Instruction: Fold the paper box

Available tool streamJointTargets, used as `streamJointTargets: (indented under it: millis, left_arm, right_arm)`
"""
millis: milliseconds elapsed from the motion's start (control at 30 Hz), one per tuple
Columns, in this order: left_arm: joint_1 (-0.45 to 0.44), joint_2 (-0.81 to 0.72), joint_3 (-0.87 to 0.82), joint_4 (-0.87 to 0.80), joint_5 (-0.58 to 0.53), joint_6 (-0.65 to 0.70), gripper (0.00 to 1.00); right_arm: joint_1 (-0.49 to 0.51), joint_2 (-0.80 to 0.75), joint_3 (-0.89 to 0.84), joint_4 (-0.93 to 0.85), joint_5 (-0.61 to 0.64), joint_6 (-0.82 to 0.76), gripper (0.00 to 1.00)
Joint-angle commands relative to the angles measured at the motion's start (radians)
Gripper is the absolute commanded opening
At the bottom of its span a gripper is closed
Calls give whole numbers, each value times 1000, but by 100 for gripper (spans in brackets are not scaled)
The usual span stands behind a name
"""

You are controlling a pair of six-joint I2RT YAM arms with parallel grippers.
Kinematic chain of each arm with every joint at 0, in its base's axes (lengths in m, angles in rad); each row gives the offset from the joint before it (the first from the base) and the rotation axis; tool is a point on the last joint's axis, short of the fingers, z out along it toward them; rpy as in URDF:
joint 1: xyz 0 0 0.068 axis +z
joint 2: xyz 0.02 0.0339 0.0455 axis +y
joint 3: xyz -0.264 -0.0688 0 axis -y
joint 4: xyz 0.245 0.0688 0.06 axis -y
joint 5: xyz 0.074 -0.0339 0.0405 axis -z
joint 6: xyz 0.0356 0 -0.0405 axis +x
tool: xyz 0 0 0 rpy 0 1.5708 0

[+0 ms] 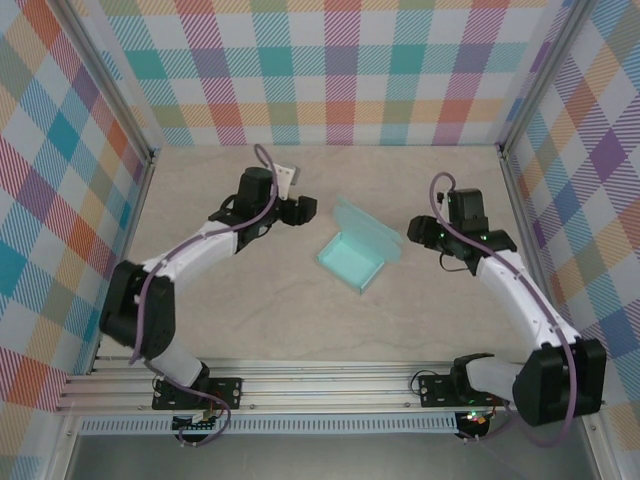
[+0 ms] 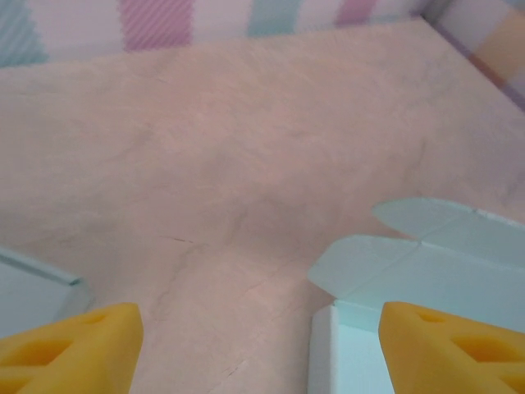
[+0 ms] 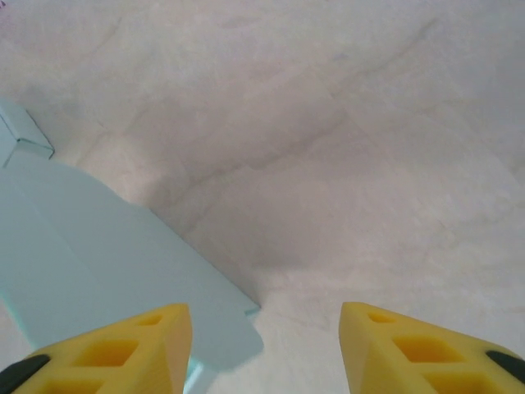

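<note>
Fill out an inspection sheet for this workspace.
Surface: table, beige and veined.
Job's things: teal paper box at centre, open, with its flap raised.
Clutter: another pale box, partly seen.
Grippers: left gripper open, holding nothing, near the box; right gripper open, holding nothing, near the box.
Cables: purple cable along each arm, off the box.
Surroundings: plaid walls; metal rail at the near edge.

- Box (image 1: 352,260): pale teal, plain.
- Bench (image 1: 300,325): beige with faint darker veins, like marble.
- Walls (image 1: 330,70): plaid of teal, orange, purple, pink, yellow and blue on white, the squares finely striped.
- Arms (image 1: 205,250): white links, black joints.
- Cables (image 1: 266,163): purple.
- Jaws: bright yellow.
- Rail (image 1: 320,385): silver metal.
</note>
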Motion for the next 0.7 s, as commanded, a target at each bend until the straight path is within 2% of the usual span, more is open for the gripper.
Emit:
streamJointTargets:
  millis: [0,133,300,400,500,667]
  left_arm:
    - [27,110,106,-80,279,204,76]
    - [27,224,244,-223,452,389,77]
    - [24,300,320,-306,537,522,77]
    - [17,321,347,-357,524,584,77]
    - [14,353,370,-356,467,594,78]
    - [14,406,434,-392,453,618,77]
  right_arm:
    - [7,-110,-30,-97,-6,-27,53]
    - [7,-200,-44,-127,-104,-39,54]
    - [34,-220,-51,-137,-154,-55,55]
    - [61,-202,-53,-127,-148,-75,57]
    - [92,-173,-53,-113,-115,-94,59]
    - [122,-107,-57,-84,-77,-123,60]
